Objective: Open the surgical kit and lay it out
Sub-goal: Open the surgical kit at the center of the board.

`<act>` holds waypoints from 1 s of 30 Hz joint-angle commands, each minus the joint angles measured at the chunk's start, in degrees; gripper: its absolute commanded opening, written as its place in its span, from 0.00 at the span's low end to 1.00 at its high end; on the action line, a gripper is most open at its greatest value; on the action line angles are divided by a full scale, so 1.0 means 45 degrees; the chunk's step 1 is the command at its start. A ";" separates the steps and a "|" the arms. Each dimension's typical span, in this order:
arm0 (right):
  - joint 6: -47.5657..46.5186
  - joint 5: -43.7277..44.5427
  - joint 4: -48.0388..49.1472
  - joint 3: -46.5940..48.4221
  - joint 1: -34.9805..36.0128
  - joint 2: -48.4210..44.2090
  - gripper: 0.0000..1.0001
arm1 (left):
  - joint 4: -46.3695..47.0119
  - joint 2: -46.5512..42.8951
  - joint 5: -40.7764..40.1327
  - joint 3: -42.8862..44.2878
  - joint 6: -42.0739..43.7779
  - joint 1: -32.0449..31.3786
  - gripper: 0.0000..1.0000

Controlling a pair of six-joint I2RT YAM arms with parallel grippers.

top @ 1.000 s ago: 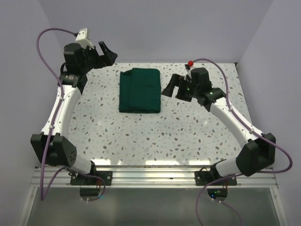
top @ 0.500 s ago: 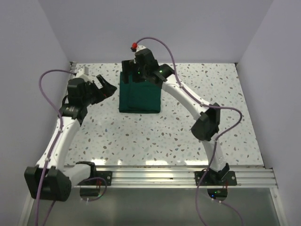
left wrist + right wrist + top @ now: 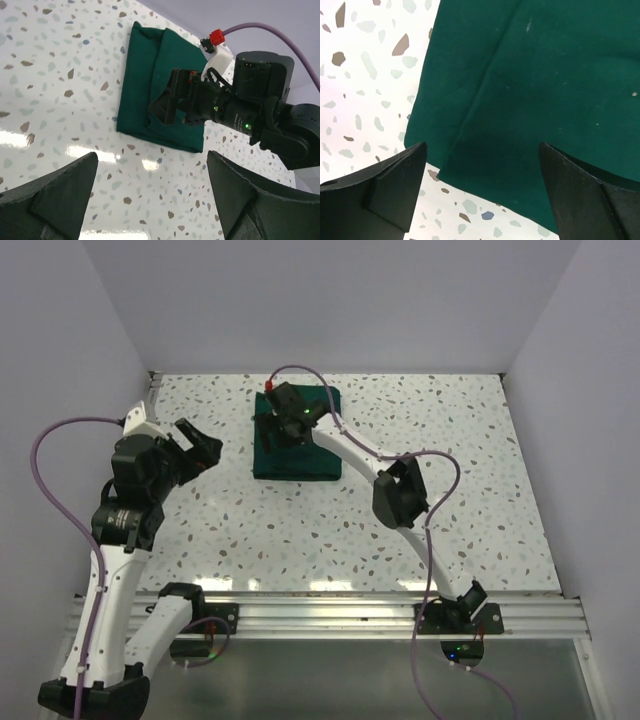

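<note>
Directly under right hand [image 3: 270,432], jaws spread wide, empty: folded surgical kit [image 3: 312,462]; left hand [image 3: 203,450] likewise, apart leftward.

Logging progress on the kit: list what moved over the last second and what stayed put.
The right gripper swung from the right of the green cloth wrap to above its left half, open, holding nothing. The left gripper drew back from the far left corner, open. The wrap stayed folded in place.
</note>
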 commanded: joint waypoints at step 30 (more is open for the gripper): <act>-0.0174 0.2948 -0.0779 -0.1978 -0.0501 -0.3580 0.00 | -0.0889 0.2833 -0.1325 0.2508 0.2442 -0.0077 0.89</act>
